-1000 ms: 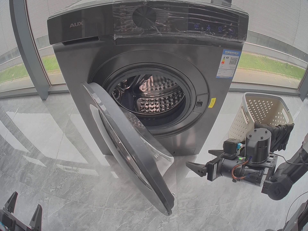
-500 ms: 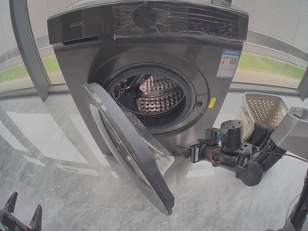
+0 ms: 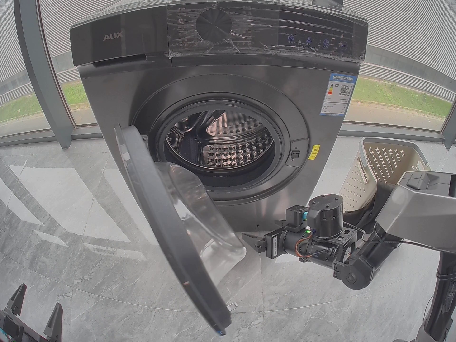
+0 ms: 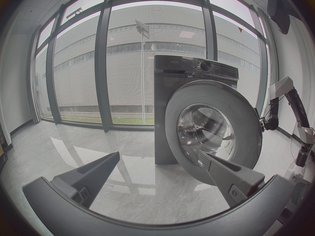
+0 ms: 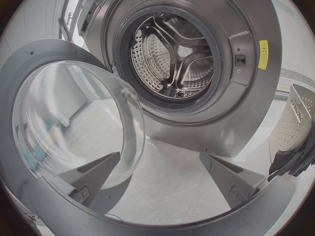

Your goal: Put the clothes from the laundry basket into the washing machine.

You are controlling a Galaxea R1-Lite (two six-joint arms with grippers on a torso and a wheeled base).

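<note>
The grey washing machine (image 3: 218,72) stands with its round door (image 3: 166,224) swung open to the left, and its steel drum (image 3: 223,141) holds nothing. My right gripper (image 3: 254,242) is low in front of the machine, open and holding nothing, right beside the door's glass bulge (image 5: 75,115). The beige laundry basket (image 3: 380,160) is on the floor at the right, with dark clothes (image 5: 295,158) hanging over its rim. My left gripper (image 3: 33,309) is open at the bottom left, far from the machine (image 4: 177,82).
Glossy marble floor (image 3: 71,224) spreads to the left and in front of the machine. Tall windows with dark frames (image 3: 38,72) stand behind it. The open door juts far out over the floor toward me.
My right gripper moved left and lower, from beside the basket to the door's glass. The door swung wider open to the left. The left gripper stayed put.
</note>
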